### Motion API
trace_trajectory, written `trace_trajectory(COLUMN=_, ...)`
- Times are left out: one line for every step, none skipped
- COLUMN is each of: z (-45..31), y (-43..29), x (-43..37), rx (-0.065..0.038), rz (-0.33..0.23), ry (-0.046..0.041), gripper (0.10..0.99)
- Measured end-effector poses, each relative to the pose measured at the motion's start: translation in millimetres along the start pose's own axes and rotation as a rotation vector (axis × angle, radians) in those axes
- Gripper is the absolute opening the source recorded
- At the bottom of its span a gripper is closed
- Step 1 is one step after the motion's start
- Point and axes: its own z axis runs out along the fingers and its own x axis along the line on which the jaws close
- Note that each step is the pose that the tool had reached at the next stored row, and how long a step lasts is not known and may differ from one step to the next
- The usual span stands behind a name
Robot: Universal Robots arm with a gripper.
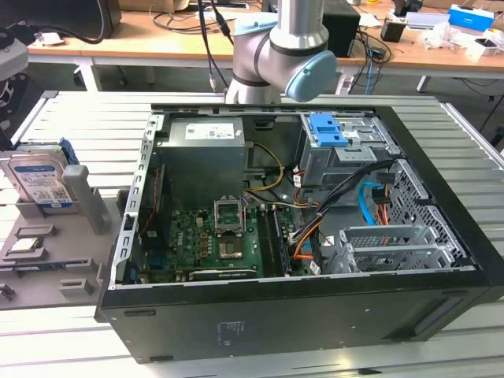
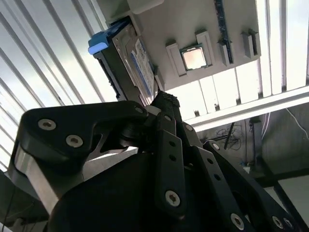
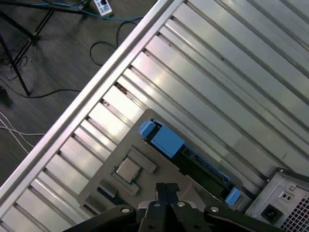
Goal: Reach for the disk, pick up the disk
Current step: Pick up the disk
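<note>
Exterior view: the disk [image 1: 35,183] stands on edge in a grey holder [image 1: 85,206] at the exterior view's left, on the slatted metal table [image 1: 79,110] and just beside the open computer case [image 1: 315,315]; a small square chip [image 1: 27,244] lies flat in the holder, nearer the camera than the disk; the robot arm [image 1: 295,55] rises behind the case.

Second wrist view: the pincer [image 2: 166,100] has its black fingers drawn together with nothing between them; beyond its tip the disk [image 2: 126,63] sits upright in the holder [image 2: 169,24], its label face and blue frame showing; the chip [image 2: 194,58] rests in its own recess beside it, apart from the disk.

First wrist view: the pincer [image 3: 167,186] hangs over the holder [image 3: 159,164], fingers together and holding nothing, clear of the disk; the disk [image 3: 166,141] is seen edge-on, with blue frame pieces at both ends; the chip [image 3: 127,170] lies near it; the table [image 3: 217,72] runs underneath.
</note>
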Motion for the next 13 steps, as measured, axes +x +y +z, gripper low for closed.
trace_trajectory(z=0.0, y=0.0, x=0.0, rx=0.0, rz=-0.019, ry=0.0007, gripper=0.106)
trace_trajectory(z=0.0, y=0.0, x=0.0, rx=0.0, rz=-0.032, ry=0.0012, gripper=0.106)
trace_trajectory(z=0.0, y=0.0, x=0.0, rx=0.0, rz=-0.041, ry=0.0016, gripper=0.106)
trace_trajectory(z=0.0, y=0.1, x=0.0, rx=0.0, rz=-0.066, ry=0.0025, gripper=0.106)
trace_trajectory(z=0.0, y=0.1, x=0.0, rx=0.0, rz=-0.083, ry=0.0032, gripper=0.106)
trace_trajectory(z=0.0, y=0.0, x=0.0, rx=0.0, rz=-0.092, ry=0.0035, gripper=0.106)
trace_trajectory(z=0.0, y=0.0, x=0.0, rx=0.0, rz=-0.104, ry=0.004, gripper=0.106)
trace_trajectory(z=0.0, y=0.0, x=0.0, rx=0.0, rz=-0.117, ry=0.0045, gripper=0.106)
trace_trajectory(z=0.0, y=0.0, x=0.0, rx=0.0, rz=-0.125, ry=0.0048, gripper=0.106)
trace_trajectory(z=0.0, y=0.0, x=0.0, rx=0.0, rz=-0.142, ry=0.0054, gripper=0.106)
trace_trajectory(z=0.0, y=0.0, x=0.0, rx=0.0, rz=-0.164, ry=0.0062, gripper=0.106)
trace_trajectory(z=0.0, y=0.0, x=0.0, rx=0.0, rz=-0.177, ry=0.0068, gripper=0.106)
trace_trajectory(z=0.0, y=0.0, x=0.0, rx=0.0, rz=-0.186, ry=0.0071, gripper=0.106)
